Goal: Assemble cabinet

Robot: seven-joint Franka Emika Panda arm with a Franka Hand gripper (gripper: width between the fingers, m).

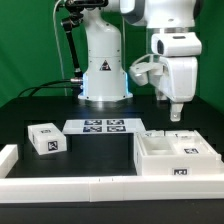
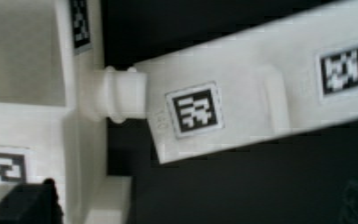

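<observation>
The cabinet's large white box lies on the black table at the exterior view's right, with tags on its front and smaller white pieces along its far side. A separate small white tagged block lies at the exterior view's left. My gripper hangs above the box's far side, open and empty. In the wrist view a long white tagged piece ends in a round peg that meets a white panel. My gripper shows only two dark fingertips at the frame's edges.
The marker board lies flat in front of the robot's white base. A long white rim runs along the table's front edge and turns up at the exterior view's left. Cables hang behind the base.
</observation>
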